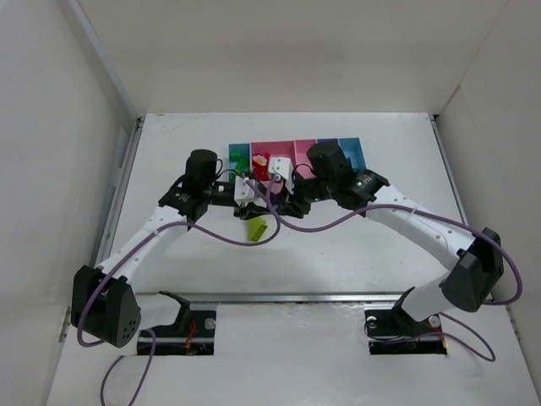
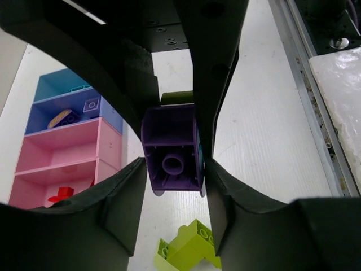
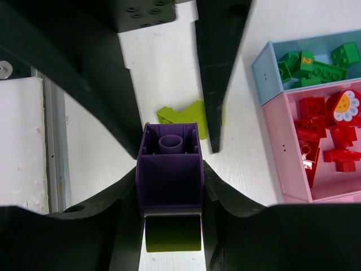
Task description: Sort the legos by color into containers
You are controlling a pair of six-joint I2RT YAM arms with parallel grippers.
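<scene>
— Is there any writing to read?
— Only one mark: a yellow "2" on a green lego (image 3: 306, 59). It lies in the light blue bin (image 3: 268, 73) at the left end of the containers (image 1: 306, 148). The wide pink bin (image 3: 287, 158) beside it holds red legos (image 3: 313, 107). One of those carries a white daisy with a yellow centre, but no letters.

— What about the left hand?
— The left hand (image 2: 174, 169) is partly closed, with its two fingers pressed against either side of a purple lego (image 2: 172, 149). That lego is held above the counter (image 1: 397, 152), on the near side of the containers. Its hollow underside faces the left wrist camera.

— And the right hand?
— The right hand (image 3: 170, 166) comes in from the right and pinches the same purple lego, with its fingers tight on both flanks. A lime piece (image 3: 172, 234) sits against one end of the purple lego, deep between the right fingers.

— Is anything loose?
— A lime lego (image 1: 256, 228) lies on the counter, on the near side of the two hands, and neither hand touches it.
</scene>
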